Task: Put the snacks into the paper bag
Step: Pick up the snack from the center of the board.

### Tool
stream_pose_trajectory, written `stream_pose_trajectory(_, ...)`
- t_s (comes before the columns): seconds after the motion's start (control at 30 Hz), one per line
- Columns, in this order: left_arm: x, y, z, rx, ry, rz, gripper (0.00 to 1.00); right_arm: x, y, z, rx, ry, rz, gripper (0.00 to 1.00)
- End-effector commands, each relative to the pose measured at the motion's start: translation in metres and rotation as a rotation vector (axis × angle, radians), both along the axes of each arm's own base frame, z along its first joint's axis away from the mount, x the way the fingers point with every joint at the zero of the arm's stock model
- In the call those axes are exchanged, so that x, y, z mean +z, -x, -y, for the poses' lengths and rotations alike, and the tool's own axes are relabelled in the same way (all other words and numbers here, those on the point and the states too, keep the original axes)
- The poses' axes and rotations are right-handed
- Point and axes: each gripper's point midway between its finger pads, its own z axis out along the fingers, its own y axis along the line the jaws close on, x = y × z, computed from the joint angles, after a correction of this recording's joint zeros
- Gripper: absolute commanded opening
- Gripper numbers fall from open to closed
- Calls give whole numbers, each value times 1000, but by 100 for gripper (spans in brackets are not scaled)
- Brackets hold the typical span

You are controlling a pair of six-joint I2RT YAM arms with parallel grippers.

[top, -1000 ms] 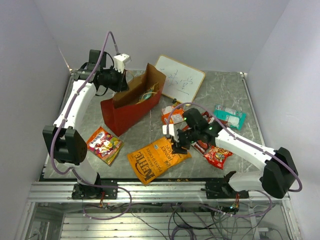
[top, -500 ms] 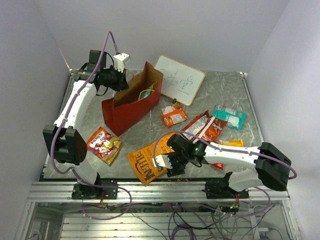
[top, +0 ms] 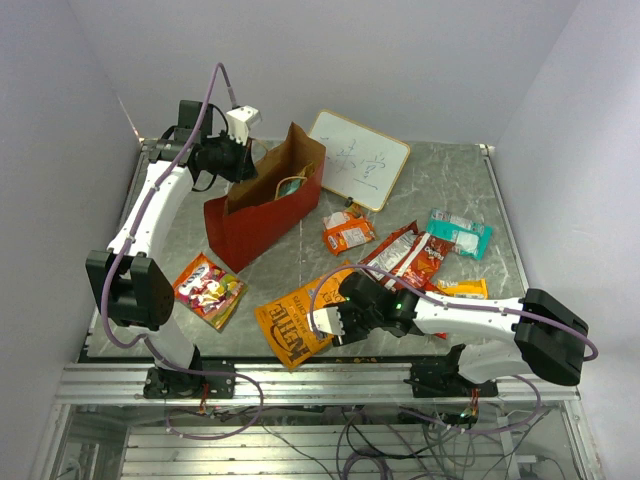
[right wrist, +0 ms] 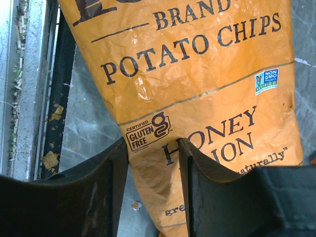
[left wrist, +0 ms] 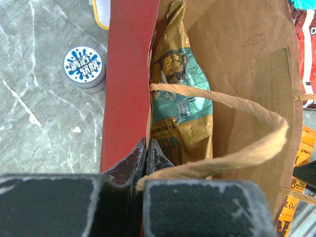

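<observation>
While the left hand [left wrist: 146,148] is clamped on the red wall of the paper bag [left wrist: 127,74], the right hand [right wrist: 150,148] has its fingers parted, astride the lower edge of the orange chip bag [right wrist: 197,84], which lies flat on the surface [right wrist: 86,123].

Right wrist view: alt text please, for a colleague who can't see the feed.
An orange potato chip bag lies flat on the grey marble table. The right hand shows at the bottom, its two dark fingers standing apart over one end of the bag. A metal rail runs down the left edge.
</observation>
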Motion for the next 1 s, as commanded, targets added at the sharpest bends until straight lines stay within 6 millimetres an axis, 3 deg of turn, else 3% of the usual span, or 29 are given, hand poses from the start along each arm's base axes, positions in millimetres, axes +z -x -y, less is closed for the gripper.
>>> stream_pose_trajectory(0.0, 3, 1, 3, -6, 4, 13, 7, 4, -2, -5, 11, -31, 30, 40)
stream_pose_trajectory(0.23, 4, 3, 3, -11, 4, 23, 7, 0, 3, -2, 24, -15, 8, 27)
stream_pose_trajectory(0.5, -4, 4, 0, -11, -17, 28, 7, 27, 1, -13, 61, -46, 20, 3)
stream_pose_trajectory(0.73, -3, 5, 1, -40, -28, 47, 7, 92, -16, -26, 94, -81, 92, 0)
stream_pose_trajectory(0.97, 14, 14, 8, -92, 5, 65, 7, 162, -26, -34, 108, -145, 131, 0)
